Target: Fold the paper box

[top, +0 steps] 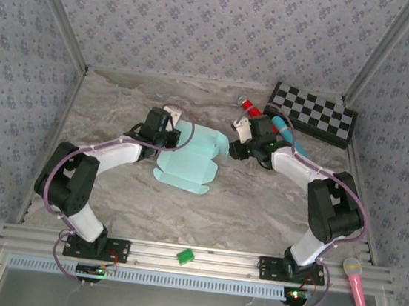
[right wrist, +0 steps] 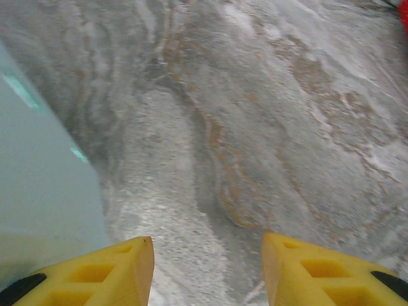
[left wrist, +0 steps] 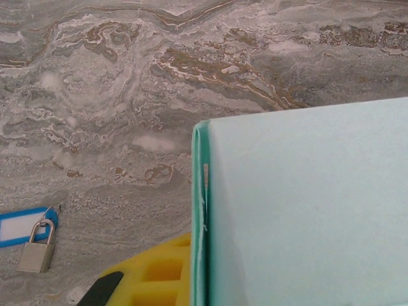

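top external: paper box [top: 189,158] between jaws

I am counting one paper box [top: 189,158] mid-tabletop [top: 258,204], one checkerboard [top: 314,114] in the far right corner, and one red item [top: 246,103] and one blue marker [top: 282,130] beside it. I am also tallying one padlock [left wrist: 35,254] with one blue tag [left wrist: 19,224]. One green block [top: 186,256] and one pink microphone [top: 356,288] are sitting past the near edge. My left gripper [top: 169,135] and right gripper [right wrist: 207,268] are making two.
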Action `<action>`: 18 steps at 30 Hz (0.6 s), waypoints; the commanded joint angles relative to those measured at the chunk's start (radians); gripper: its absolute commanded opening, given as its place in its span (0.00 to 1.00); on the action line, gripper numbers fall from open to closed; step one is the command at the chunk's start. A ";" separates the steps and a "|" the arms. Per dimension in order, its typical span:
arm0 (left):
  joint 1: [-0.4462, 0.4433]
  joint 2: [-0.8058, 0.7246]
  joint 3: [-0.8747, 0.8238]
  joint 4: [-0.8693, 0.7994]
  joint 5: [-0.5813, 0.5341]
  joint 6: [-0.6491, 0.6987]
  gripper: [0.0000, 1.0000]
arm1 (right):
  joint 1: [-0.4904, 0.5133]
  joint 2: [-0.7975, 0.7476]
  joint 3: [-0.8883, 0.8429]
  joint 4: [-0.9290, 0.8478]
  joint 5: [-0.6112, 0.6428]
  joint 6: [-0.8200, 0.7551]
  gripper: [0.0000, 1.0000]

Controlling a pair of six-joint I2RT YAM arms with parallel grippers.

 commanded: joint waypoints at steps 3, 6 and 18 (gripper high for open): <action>-0.002 -0.018 0.019 -0.015 0.010 -0.017 0.00 | 0.031 0.017 0.045 0.000 -0.089 -0.028 0.49; -0.002 -0.010 0.025 -0.016 0.009 -0.023 0.00 | 0.044 0.023 0.048 -0.001 -0.111 -0.034 0.49; -0.002 0.005 0.031 -0.020 -0.014 -0.054 0.00 | 0.079 0.081 0.095 -0.010 -0.212 -0.002 0.49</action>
